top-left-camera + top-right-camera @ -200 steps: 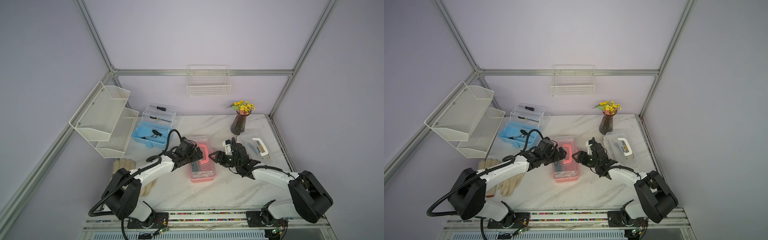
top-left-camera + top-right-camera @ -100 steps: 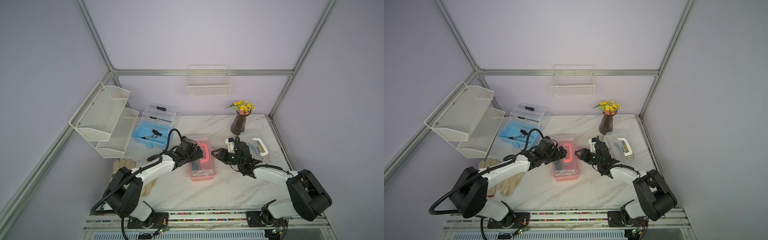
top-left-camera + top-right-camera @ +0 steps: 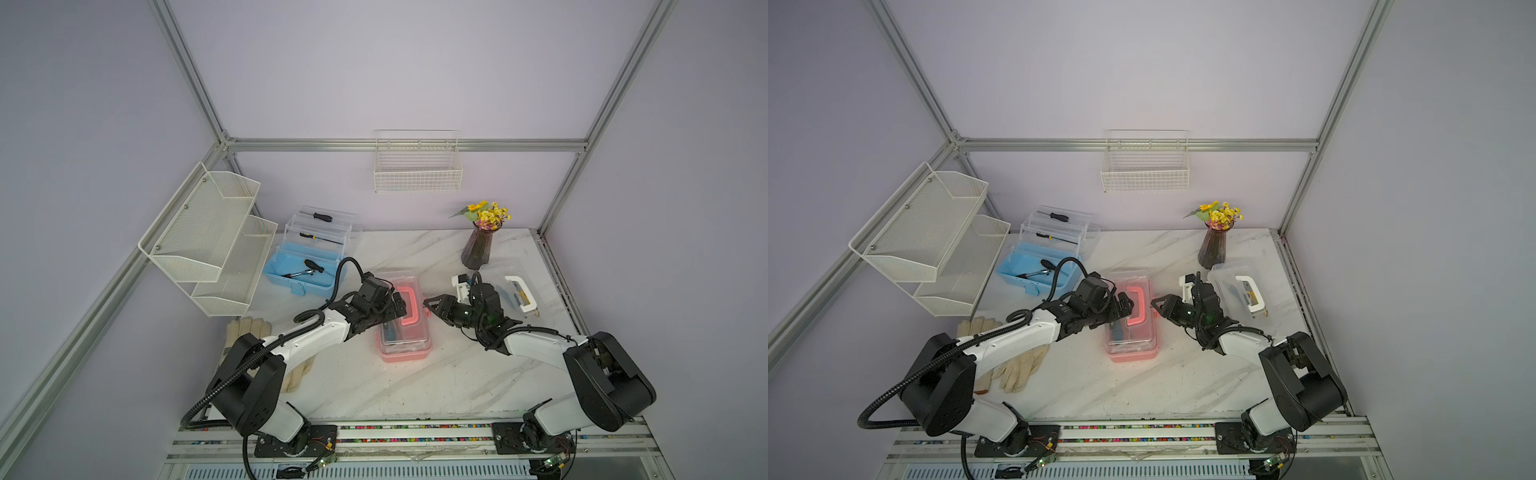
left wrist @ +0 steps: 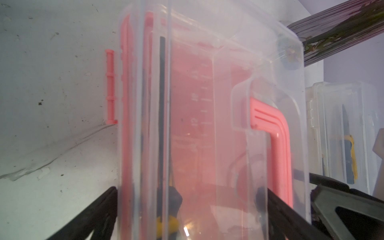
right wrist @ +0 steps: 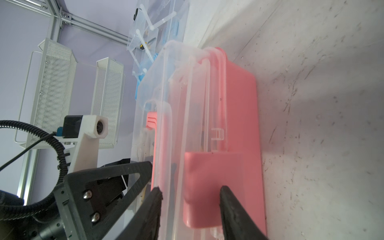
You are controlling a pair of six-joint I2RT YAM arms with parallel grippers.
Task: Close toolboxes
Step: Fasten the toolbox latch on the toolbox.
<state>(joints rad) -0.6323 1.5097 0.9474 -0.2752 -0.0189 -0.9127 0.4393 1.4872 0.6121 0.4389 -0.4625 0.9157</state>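
The pink toolbox [image 3: 405, 332] sits mid-table with its clear lid down and its pink handle [image 4: 276, 145] flat. My left gripper [image 3: 397, 307] rests over the lid's left side, open wide, its fingers [image 4: 104, 209] flanking the lid. At the box's right side is my right gripper [image 3: 428, 305], half open. One of its fingers lies against the lid top and the other in front of the pink latch [image 5: 220, 176]. The blue toolbox [image 3: 299, 274] stands open at the back left, its trays raised. The white toolbox [image 3: 515, 291] lies at the right with its lid down.
A vase of yellow flowers [image 3: 478, 249] stands behind the white toolbox. Cloth gloves [image 3: 249, 332] lie at the front left under my left arm. White mesh shelves [image 3: 208, 241] hang on the left wall and a wire basket [image 3: 417, 170] on the back wall.
My right gripper has shifted slightly back and to the right at the pink toolbox's side and its jaws have narrowed around the latch. The left arm has not moved.
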